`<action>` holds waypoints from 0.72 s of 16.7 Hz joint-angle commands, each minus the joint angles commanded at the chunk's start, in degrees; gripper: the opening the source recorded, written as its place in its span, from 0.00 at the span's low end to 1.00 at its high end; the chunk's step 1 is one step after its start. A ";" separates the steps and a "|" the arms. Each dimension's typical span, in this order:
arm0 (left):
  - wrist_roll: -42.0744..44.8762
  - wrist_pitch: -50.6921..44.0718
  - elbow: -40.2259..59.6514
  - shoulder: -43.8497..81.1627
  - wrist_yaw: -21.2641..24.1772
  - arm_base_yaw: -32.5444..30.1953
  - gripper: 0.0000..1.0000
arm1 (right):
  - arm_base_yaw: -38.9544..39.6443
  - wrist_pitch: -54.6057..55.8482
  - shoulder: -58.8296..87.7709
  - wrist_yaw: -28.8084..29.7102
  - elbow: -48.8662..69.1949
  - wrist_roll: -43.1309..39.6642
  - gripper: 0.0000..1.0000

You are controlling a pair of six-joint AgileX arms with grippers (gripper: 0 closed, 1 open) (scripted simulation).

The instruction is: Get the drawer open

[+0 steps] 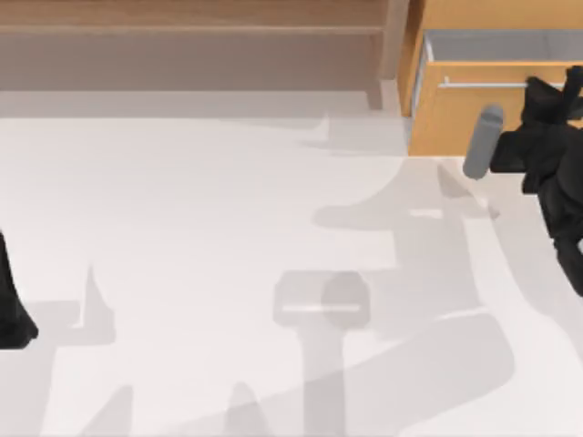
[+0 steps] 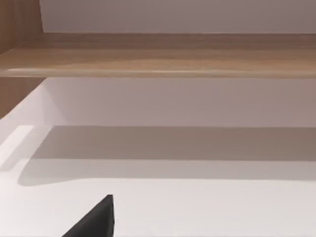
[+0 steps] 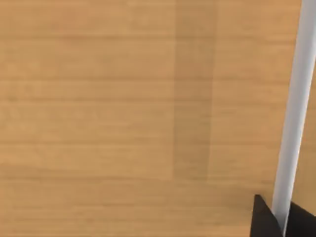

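At table's far right: drawer (image 1: pixel 474 118) ajar | right claw (image 3: pixel 281 219) clenched on handle (image 3: pixel 294 113) | left claw (image 2: pixel 94 222) unclear

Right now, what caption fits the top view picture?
Right gripper at the silver handle of the partly open drawer; left arm parked at the table's left edge.

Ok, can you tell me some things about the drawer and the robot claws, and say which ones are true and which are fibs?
1. The drawer is pulled partly out, so its grey inside shows. True.
2. The right claw is at the silver handle. True; in the right wrist view the fingertips sit on either side of the bar.
3. The left claw is pulling the drawer. False; it sits far off at the table's left edge.
4. The drawer is on the table's left side. False; it is at the far right, beside the brown shelf unit.
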 joint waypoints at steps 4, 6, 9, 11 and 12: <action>0.00 0.00 0.00 0.00 0.00 0.00 1.00 | 0.86 1.31 -0.59 -0.13 -2.07 0.03 0.00; 0.00 0.00 0.00 0.00 0.00 0.00 1.00 | 1.61 3.66 -2.03 0.57 -6.20 -0.10 0.00; 0.00 0.00 0.00 0.00 0.00 0.00 1.00 | 2.44 7.60 -4.62 2.12 -12.82 -0.24 0.00; 0.00 0.00 0.00 0.00 0.00 0.00 1.00 | 2.72 8.96 -5.52 2.68 -14.75 0.07 0.00; 0.00 0.00 0.00 0.00 0.00 0.00 1.00 | 2.73 9.02 -5.57 2.71 -14.85 0.11 0.00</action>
